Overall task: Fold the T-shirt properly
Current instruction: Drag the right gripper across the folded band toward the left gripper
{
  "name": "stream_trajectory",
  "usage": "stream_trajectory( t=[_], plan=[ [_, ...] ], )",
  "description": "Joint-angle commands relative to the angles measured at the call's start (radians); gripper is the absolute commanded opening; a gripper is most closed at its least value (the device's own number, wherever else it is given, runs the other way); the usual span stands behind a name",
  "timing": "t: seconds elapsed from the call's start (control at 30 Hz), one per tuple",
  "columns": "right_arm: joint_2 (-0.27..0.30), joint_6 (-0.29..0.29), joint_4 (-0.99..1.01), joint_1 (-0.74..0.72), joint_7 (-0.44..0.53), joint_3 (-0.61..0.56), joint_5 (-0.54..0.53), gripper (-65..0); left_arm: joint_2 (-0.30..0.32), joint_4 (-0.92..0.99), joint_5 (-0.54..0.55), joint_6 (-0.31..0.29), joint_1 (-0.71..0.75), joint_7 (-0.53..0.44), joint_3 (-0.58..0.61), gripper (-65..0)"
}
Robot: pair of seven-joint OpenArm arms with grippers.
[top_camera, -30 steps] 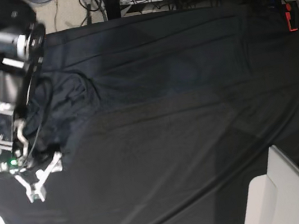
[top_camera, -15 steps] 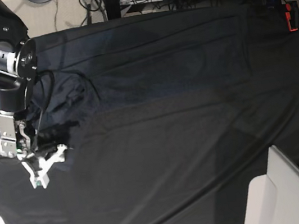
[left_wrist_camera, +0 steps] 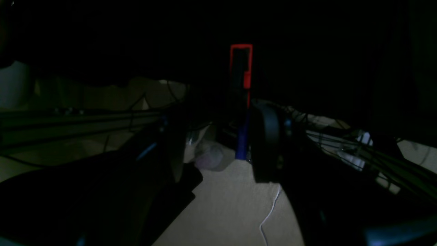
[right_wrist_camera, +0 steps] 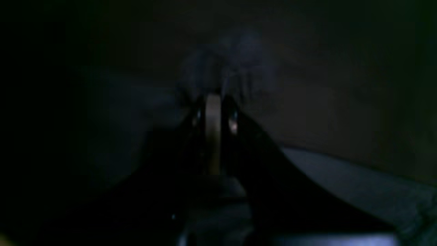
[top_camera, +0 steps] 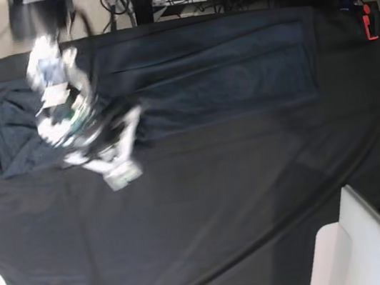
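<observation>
The right gripper (top_camera: 120,169) is smeared by motion blur in the base view, and in the right wrist view its fingers (right_wrist_camera: 213,112) look pressed close together with a pale strip between them. A blurred bluish bunch of cloth sits just past the tips, but whether it is pinched there I cannot tell.

The T-shirt (top_camera: 215,73) lies along the far half of the bench (top_camera: 259,211) as a long slate band, flat on its right part and rumpled at its left end (top_camera: 7,128), beside the right arm. The step in hand looks like laying a fold across the body. Next the left end needs smoothing and its edges squaring before any further fold.

The right arm reaches in from the far left corner, wrist angled down towards the bench middle.

The left gripper (left_wrist_camera: 215,143) hangs off the bench over pale floor and cables, fingers apart and empty, facing a red clamp (left_wrist_camera: 241,65).
</observation>
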State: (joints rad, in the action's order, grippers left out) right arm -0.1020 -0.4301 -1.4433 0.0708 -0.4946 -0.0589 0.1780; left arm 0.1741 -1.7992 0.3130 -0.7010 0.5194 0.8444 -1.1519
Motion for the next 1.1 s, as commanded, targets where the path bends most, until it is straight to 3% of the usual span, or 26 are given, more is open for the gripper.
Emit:
stream_trajectory(
  t=[0.0, 0.2, 0.57, 0.87, 1.07],
  plan=[
    [0.003, 0.006, -0.069, 0.014, 0.015, -0.045, -0.002, -64.5, 0.017, -0.012, -0.027, 0.003, 0.006, -0.015, -0.007, -36.0],
    [0.005, 0.169, -0.178, 0.120, 0.015, -0.309, -0.002, -64.5, 0.012, -0.012, -0.128, 0.003, -0.028, -0.015, -0.007, -36.0],
    [0.006, 0.394, -0.149, 0.093, 0.015, -0.688, -0.021, -64.5, 0.017, 0.022, -0.131, 0.003, -0.023, -0.015, 0.034, -36.0],
    [0.003, 0.414, -0.021, -0.009, 0.015, -0.703, -0.209, -64.5, 0.015, 0.028, -0.131, 0.003, -0.025, -0.015, 0.089, -36.0],
    [0.002, 0.417, 0.003, -0.061, 0.015, -0.858, -0.220, -64.5, 0.017, 0.028, -0.131, 0.003, -0.028, -0.015, 0.094, -36.0]
  ],
)
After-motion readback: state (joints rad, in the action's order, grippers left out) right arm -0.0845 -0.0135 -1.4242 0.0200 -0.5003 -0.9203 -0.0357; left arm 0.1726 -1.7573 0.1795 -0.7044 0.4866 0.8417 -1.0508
